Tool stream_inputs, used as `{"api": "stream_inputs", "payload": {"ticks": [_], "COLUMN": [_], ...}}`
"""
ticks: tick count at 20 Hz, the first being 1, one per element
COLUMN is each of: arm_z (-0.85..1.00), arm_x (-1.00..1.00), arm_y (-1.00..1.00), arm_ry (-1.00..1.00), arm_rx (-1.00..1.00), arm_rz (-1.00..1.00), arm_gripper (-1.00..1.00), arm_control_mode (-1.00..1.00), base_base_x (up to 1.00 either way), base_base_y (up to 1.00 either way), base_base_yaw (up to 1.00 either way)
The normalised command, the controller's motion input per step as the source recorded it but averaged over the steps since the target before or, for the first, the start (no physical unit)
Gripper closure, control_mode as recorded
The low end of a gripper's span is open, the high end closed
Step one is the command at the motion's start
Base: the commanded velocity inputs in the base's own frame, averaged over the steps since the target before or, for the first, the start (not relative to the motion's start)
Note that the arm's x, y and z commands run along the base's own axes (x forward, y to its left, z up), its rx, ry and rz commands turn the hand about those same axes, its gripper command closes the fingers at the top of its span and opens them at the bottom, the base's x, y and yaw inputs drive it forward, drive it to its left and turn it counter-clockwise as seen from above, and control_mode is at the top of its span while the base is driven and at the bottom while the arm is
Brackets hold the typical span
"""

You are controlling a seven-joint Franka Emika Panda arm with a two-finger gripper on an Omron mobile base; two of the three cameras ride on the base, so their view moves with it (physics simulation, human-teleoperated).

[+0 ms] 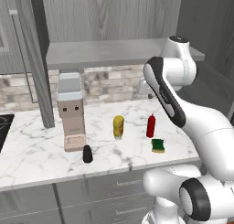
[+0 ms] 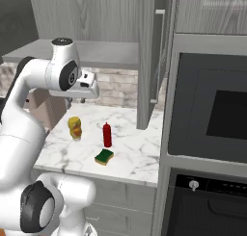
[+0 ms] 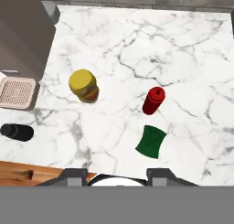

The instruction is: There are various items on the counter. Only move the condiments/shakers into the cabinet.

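No condiment is sitting in the cabinet (image 1: pixel 114 54) yet; its shelf board is lying bare. On the counter (image 1: pixel 41 150) the yellow bottle (image 1: pixel 119 126) and red bottle (image 1: pixel 151 125) are standing mid-counter, well apart, and the black shaker (image 1: pixel 87 154) is standing near the front edge, left of them. The sponge (image 1: pixel 158 145) and beige appliance (image 1: pixel 71 111) are staying out of scope. The gripper (image 3: pixel 117 176) is hovering above, jaws spread open, carrying nothing. All three transfers are outstanding.

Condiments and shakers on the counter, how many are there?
3: yellow bottle mid-counter, red bottle to its right beside the sponge, black shaker near the front edge by the appliance.
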Motion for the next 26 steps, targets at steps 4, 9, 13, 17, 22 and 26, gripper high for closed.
{"api": "stream_inputs", "payload": {"ticks": [4,9,13,17,22,26], "arm_z": [-0.05,-0.2,-0.56,-0.79,-0.75,-0.56], "arm_x": [-0.14,-0.19,-0.34,-0.33,-0.11,-0.03], "arm_y": [0.0,0.0,-0.01,-0.12,-0.39,-0.28], "arm_ry": [0.0,0.01,0.0,0.0,-0.01,-0.14], "arm_rx": [0.0,0.0,0.0,-0.04,-0.1,-0.07], "arm_rz": [0.0,0.0,0.0,-0.01,-0.05,-0.03], "arm_gripper": [-1.0,-1.0,-1.0,-1.0,-1.0,-1.0], "arm_control_mode": [-1.0,-1.0,-1.0,-1.0,-1.0,-1.0], "base_base_x": [0.0,0.0,0.0,0.0,0.0,0.0], "base_base_y": [0.0,0.0,0.0,0.0,0.0,0.0], "base_base_yaw": [0.0,0.0,0.0,0.0,0.0,0.0]}}
